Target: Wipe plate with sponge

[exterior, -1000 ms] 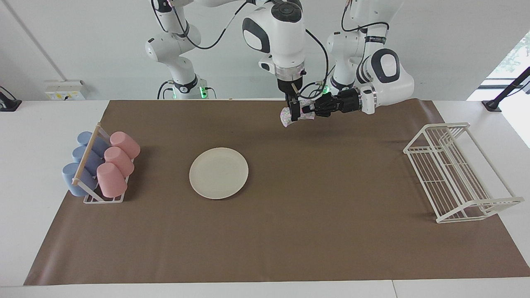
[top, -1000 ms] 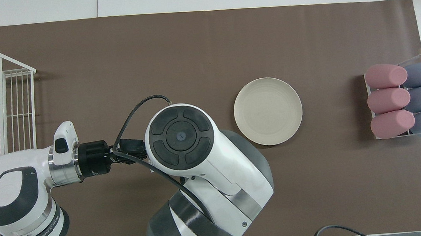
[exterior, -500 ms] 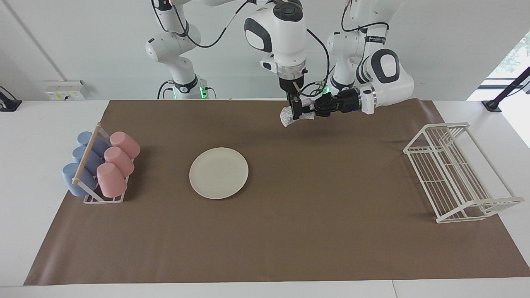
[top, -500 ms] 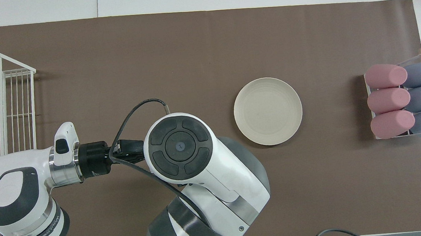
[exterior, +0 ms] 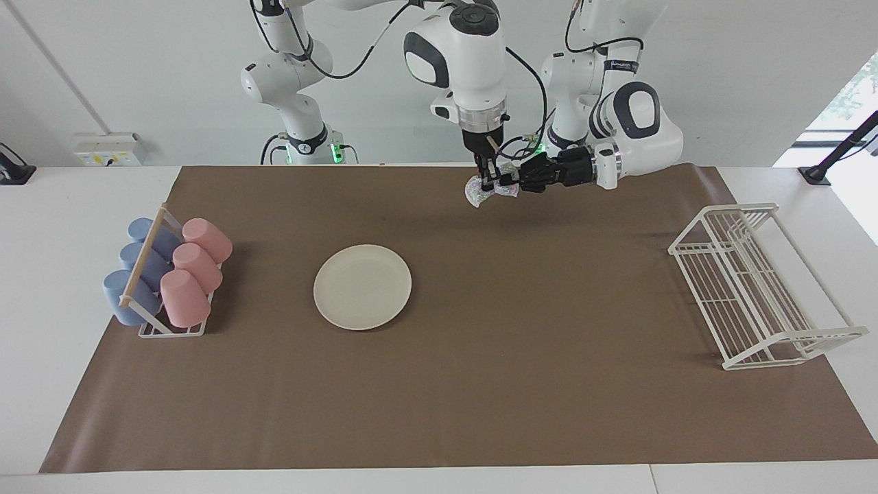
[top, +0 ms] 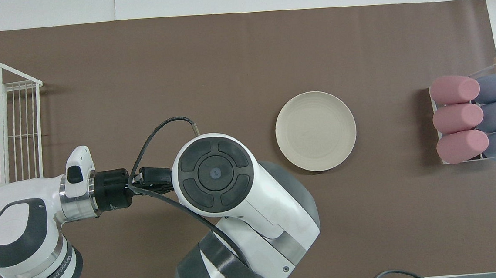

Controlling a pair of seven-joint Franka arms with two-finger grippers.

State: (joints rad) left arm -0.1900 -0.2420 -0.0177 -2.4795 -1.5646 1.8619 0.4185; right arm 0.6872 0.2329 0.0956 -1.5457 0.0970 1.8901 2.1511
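A: Two arms work over one white bench covered by a brown mat, with a plain pale wall at the robots' end. What sits on it, going across the facing view?

B: At the right arm's end, a small rack holds three blue cups and three pink cups lying on their sides. Beside it, toward the middle, the cream plate lies flat on the mat, bare. At the left arm's end stands a white wire dish rack.

A: And the sponge?

B: Up in the air over the mat near the robots' edge, well apart from the plate. The silvery sponge hangs between both grippers.

A: How do the jaws stand?

B: The right gripper points straight down, its jaws pinched onto the sponge from above. The left gripper reaches in sideways and meets the same sponge; whether its jaws grip or have let go, I cannot tell. In the overhead view the right arm's wrist covers the sponge entirely.

A: Any writing?

B: A dark band on the left arm carries small lettering, too small to read.
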